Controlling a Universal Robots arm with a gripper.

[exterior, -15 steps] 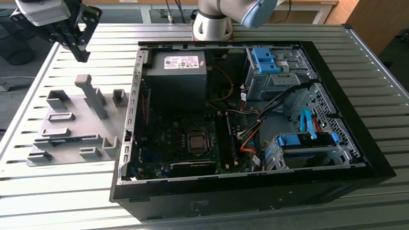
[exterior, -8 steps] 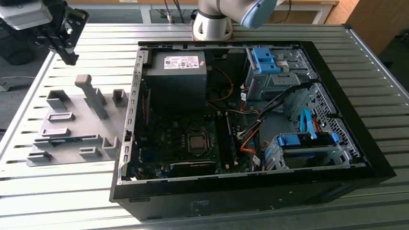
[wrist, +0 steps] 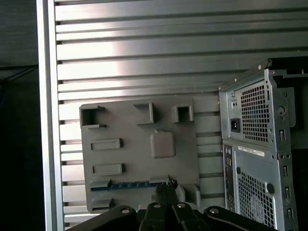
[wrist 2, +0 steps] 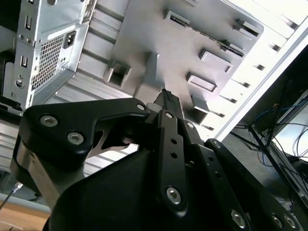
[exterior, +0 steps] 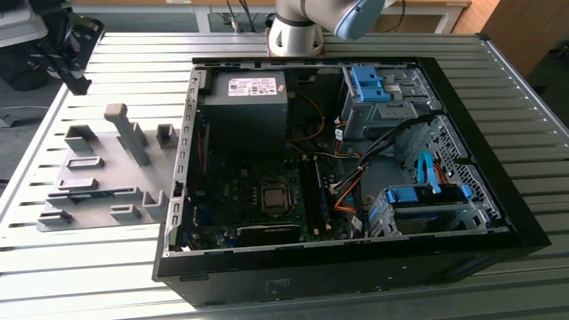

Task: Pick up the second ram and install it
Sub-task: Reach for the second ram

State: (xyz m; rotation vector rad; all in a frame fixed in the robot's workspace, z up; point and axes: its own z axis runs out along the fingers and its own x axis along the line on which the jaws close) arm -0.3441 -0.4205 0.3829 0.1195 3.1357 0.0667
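The second ram point(wrist: 126, 184), a thin, flat dark-green circuit-board strip, sits in a slot along one edge of the matte gray plastic holder plate point(wrist: 134, 130), between the plate's raised rectangular blocks. The black metal claw point(wrist: 166, 186) hangs above that plate with its slim, bolted fingers pressed together, gripping nothing. Just beside the plate stands an open black computer case point(exterior: 356, 280) with a perforated steel rear panel. Both rest on a ribbed aluminium table point(exterior: 89, 267).
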